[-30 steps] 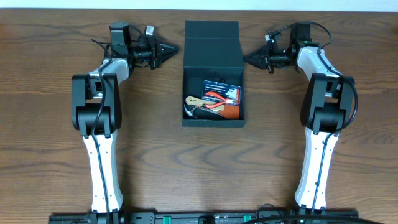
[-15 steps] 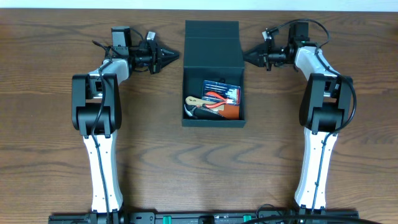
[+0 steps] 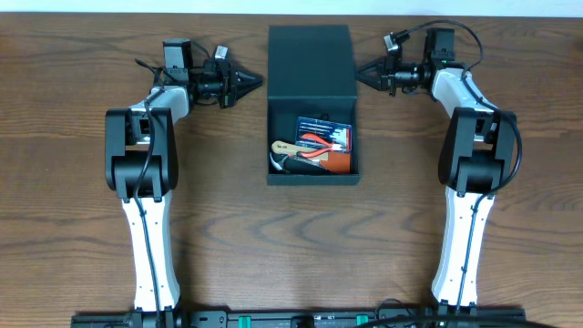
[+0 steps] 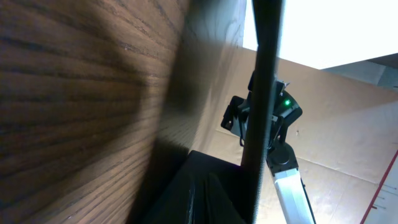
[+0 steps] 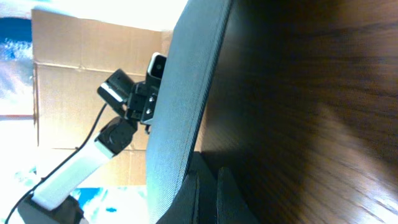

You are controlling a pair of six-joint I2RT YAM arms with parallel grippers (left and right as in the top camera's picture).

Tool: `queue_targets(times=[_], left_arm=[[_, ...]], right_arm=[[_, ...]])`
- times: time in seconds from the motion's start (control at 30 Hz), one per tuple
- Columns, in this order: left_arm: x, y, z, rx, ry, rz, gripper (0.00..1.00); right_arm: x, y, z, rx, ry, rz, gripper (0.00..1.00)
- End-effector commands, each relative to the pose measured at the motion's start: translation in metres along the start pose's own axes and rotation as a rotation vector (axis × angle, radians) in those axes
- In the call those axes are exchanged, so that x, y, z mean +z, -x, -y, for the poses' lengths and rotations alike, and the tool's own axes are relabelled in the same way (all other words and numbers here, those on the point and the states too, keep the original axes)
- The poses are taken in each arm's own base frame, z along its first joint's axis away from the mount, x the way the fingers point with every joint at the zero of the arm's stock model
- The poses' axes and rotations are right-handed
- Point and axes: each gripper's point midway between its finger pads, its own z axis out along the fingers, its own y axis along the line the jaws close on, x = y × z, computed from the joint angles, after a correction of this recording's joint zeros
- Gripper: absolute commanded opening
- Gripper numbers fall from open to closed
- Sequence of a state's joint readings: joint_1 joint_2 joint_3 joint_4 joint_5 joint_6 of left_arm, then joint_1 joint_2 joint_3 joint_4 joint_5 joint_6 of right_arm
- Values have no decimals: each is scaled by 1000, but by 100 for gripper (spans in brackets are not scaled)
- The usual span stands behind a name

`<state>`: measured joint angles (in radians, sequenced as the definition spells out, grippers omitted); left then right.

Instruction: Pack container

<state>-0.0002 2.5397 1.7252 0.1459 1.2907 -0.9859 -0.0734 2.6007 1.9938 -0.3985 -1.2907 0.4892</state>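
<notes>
Overhead, the dark matte container [image 3: 313, 179] sits on the wood table between the arms, holding red-handled pliers [image 3: 319, 142] and other tools, with its lid [image 3: 310, 62] raised at the far side. The left gripper [image 3: 256, 80] and right gripper [image 3: 363, 72], both pinched shut and empty, flank that lid, so I judge both tips should tip the flap forward evenly, without skewing the hinge. In the left wrist view the lid [image 4: 263, 74] is a thin dark strip, edge-on, just ahead of the closed fingers [image 4: 205, 205]. The right wrist view shows its textured teal-black face [image 5: 186, 93] just beside the closed tips, but I cannot tell whether they touch.
</notes>
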Motion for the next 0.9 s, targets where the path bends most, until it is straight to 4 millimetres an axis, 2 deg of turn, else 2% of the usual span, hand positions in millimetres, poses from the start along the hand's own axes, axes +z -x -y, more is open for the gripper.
queue_targets(times=[0.0, 0.27, 0.57, 0.87], left_arm=[[-2, 0, -5, 12, 0, 0, 5], [0, -5, 2, 24, -17, -29, 5], [5, -5, 24, 80, -35, -45, 6], [7, -7, 30, 95, -46, -60, 5]], right_arm=[[6, -11, -7, 13, 85, -58, 1], [6, -14, -12, 24, 116, -74, 1], [7, -16, -18, 84, 130, -92, 1], [3, -14, -40, 66, 130, -87, 1]])
